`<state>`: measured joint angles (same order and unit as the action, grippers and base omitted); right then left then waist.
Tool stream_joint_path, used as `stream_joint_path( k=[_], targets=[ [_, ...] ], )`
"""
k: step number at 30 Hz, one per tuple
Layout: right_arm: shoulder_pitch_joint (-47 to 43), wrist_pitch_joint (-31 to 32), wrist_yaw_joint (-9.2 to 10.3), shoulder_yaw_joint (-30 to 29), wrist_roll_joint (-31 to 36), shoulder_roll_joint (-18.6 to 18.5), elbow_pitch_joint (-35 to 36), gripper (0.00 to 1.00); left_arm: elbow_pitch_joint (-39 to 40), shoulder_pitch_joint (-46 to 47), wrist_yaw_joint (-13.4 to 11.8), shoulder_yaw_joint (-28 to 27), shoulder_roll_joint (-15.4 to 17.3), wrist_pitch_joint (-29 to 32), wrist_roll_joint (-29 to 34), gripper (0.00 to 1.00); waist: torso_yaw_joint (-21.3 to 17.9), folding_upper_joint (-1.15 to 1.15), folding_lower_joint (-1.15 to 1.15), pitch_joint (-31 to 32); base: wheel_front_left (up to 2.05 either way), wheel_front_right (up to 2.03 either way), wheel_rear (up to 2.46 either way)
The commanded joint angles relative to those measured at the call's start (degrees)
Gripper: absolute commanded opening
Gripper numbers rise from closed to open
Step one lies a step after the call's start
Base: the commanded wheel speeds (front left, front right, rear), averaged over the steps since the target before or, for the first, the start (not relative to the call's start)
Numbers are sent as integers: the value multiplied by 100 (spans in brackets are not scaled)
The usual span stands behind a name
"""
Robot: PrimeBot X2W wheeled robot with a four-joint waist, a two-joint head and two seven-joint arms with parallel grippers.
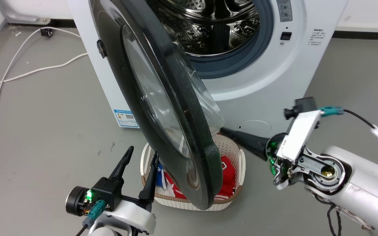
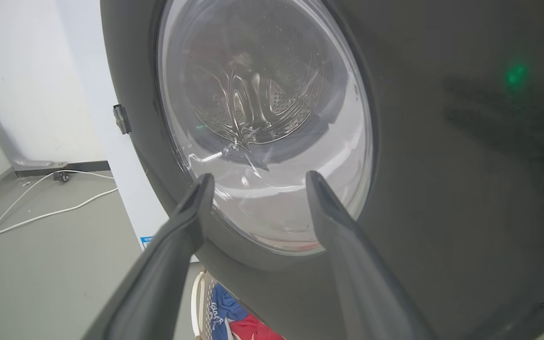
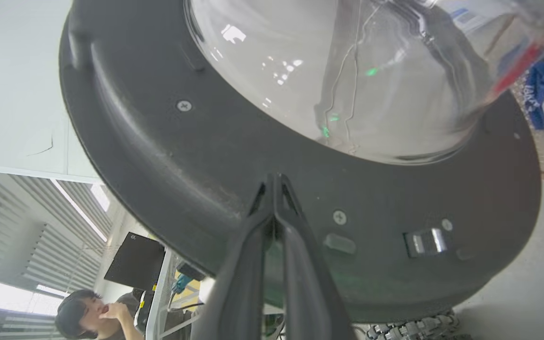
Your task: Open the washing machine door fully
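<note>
Right end effector moving off inside of half-open washing machine door [image 1: 162, 108].
Right end effector [image 3: 276, 182] narrow, tips clear of inner rim dead ahead; left end effector [image 1: 143, 150] wide, empty, facing outer glass.

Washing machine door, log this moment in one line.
washing machine door part open | right pincer shut, tips clear of inner rim | left pincer open, facing glass
</note>
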<state>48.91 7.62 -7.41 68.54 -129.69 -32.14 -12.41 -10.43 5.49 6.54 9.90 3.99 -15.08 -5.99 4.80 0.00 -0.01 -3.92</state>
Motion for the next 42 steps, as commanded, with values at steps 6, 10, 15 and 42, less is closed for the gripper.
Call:
stream_joint_path(
  k=[6, 10, 15, 42],
  targets=[
    [-345, -1523, -15, -14, 1096, -163, -297, 0, -26, -144, -38, -51, 43, -14, -40, 100, -147, 0, 1, 168, 0, 0, 0],
    [-658, -2193, -15, -117, 1617, -359, -438, 0, -31, -191, -49, -98, 68, -14, -75, 100, -271, 0, 1, 261, 0, 0, 0],
    [-1499, -2273, -14, -1764, 3264, -295, -1286, 0, 24, -288, -126, -246, 163, -14, -134, 100, -505, 0, 1, 341, 0, 0, 0],
    [-5096, -1179, -8, -7225, 11665, 2445, 1762, 100, 91, -377, -330, -433, 398, -14, -263, 100, -595, 0, 1, 425, 0, 0, 0]
  ],
)
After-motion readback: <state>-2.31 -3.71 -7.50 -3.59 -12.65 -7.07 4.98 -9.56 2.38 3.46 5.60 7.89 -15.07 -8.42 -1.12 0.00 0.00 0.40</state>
